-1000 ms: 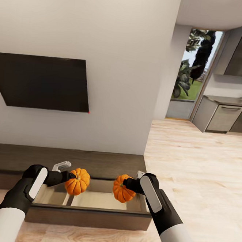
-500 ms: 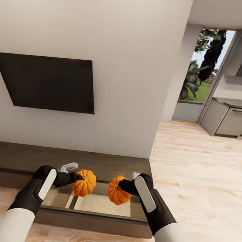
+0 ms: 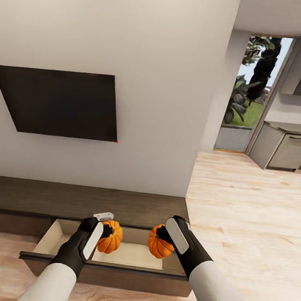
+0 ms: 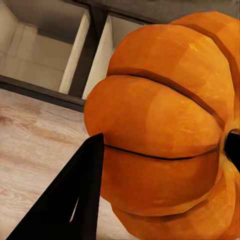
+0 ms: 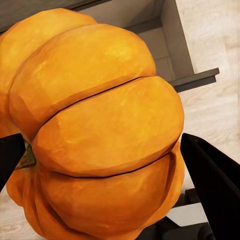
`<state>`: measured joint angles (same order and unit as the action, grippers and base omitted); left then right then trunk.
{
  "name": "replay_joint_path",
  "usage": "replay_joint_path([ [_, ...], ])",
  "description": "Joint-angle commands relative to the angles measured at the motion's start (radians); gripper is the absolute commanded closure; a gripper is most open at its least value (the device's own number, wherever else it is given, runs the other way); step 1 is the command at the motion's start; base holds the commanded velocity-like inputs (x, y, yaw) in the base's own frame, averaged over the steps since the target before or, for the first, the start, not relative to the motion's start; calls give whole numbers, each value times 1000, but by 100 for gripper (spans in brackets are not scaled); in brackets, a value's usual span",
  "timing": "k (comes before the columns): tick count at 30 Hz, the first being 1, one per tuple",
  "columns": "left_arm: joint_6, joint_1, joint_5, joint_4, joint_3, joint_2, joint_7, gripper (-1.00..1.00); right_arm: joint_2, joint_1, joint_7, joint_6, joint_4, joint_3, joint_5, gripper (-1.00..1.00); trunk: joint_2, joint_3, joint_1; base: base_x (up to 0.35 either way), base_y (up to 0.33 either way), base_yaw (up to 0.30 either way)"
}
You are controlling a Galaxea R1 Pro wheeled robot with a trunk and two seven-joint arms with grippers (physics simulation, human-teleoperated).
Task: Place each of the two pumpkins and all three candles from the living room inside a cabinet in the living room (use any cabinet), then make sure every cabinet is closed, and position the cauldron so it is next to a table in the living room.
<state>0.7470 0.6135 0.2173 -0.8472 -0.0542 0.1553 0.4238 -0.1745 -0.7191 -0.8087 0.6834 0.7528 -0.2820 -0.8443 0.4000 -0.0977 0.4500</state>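
Two orange ribbed pumpkins hang over the open drawer point(image 3: 127, 254) of the long dark-brown cabinet point(image 3: 73, 201). My left gripper point(image 3: 106, 231) is shut on the left pumpkin point(image 3: 111, 237), which looms large in the left wrist view point(image 4: 165, 130) between dark fingers point(image 4: 75, 205). My right gripper point(image 3: 159, 237) is shut on the right pumpkin point(image 3: 160, 243), close up in the right wrist view point(image 5: 95, 130). Both pumpkins are held above the drawer's pale inner floor, about a hand's width apart. The candles, the cauldron and the table are out of view.
A black wall-mounted TV point(image 3: 59, 102) hangs above the cabinet. The drawer has a divider point(image 4: 75, 55) splitting it into compartments. Light wood floor point(image 3: 245, 213) stretches right toward grey kitchen units point(image 3: 287, 149) and a glass door point(image 3: 247, 90).
Both arms have moved forward and down, bringing the pumpkins lower over the open drawer. The left arm has swung toward the right. The head view shifted between the first two frames.
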Motion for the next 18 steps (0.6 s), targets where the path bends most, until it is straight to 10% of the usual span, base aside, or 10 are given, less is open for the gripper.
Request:
replay_joint_path([
  [1,-9,0,-2,3,1,1,4,100,0,0,-3,0,-1,0,1,100,0,0,0,0,0,0],
  [7,-44,0,1,15,71,1,1,100,0,0,-3,-2,-1,-1,1,100,0,0,0,15,89,-1],
  [18,-49,0,5,16,82,-2,-5,100,0,0,-1,-2,-1,-1,1,100,0,1,0,108,125,-80],
])
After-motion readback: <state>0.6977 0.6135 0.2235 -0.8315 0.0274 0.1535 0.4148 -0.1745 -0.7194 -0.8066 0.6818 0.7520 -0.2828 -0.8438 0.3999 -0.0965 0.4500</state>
